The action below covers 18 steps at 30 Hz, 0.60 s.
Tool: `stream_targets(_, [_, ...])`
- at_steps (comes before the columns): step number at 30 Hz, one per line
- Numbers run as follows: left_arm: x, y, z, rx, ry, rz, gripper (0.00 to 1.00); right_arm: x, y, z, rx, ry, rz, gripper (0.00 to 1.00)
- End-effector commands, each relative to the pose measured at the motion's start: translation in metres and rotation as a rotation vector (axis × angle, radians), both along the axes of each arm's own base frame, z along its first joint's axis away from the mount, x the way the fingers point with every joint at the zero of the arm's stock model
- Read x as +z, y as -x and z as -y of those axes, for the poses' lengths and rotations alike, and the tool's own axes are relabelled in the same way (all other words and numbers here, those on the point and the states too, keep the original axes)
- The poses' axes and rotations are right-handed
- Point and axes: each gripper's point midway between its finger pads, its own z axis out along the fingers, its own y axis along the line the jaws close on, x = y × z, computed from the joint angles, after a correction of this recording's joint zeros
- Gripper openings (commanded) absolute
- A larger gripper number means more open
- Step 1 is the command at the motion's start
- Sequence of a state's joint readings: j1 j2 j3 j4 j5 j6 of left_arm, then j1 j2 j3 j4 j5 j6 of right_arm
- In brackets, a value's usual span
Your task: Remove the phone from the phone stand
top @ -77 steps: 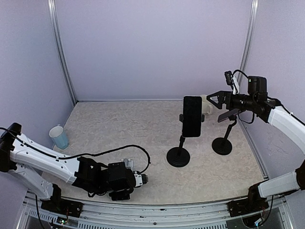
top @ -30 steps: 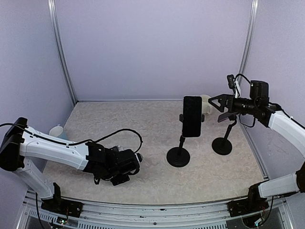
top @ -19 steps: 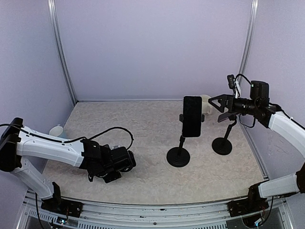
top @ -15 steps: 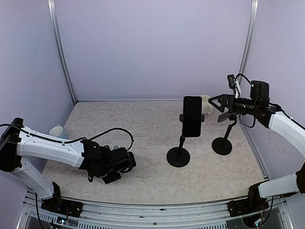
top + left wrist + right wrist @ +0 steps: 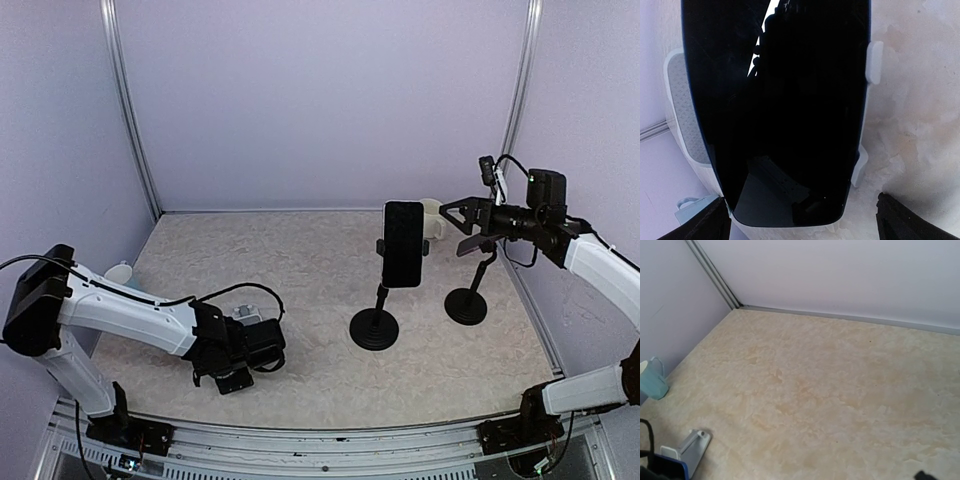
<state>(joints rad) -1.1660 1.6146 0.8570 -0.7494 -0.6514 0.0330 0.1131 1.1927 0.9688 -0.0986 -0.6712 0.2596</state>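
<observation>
The left arm [image 5: 130,312] has swung its forearm leftward, carrying the left gripper [image 5: 240,358] left and slightly farther from the near edge. Its upper link has lifted rightward and now hides most of the blue mug [image 5: 118,271], leaving only the rim showing. The cable [image 5: 255,292] loop over the wrist has tightened. The right gripper [image 5: 452,213] has barely moved

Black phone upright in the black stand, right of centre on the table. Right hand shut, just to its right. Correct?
One thing is off: the right hand is open, not shut; the top view shows its jaws spread. The rest holds: the phone stands upright in the black stand, right of centre, with that hand just to its right.
</observation>
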Motion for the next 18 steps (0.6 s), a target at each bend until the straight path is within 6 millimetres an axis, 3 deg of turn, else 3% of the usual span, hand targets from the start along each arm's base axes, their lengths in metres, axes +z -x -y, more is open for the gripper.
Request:
stream_targets(1, [-0.003, -0.006, -0.009, 0.029, -0.026, 0.01, 0.99, 0.003, -0.001, 0.004, -0.005, -0.003, 0.023, 1.0])
stream_targets(10, [-0.004, -0.025, -0.009, 0.082, -0.027, 0.048, 0.97, 0.0, -0.003, 0.006, -0.01, 0.001, 0.017, 1.0])
stream_targets(18, [-0.016, -0.033, -0.008, 0.113, -0.063, 0.053, 0.87, -0.002, -0.003, 0.008, -0.014, 0.003, 0.015, 1.0])
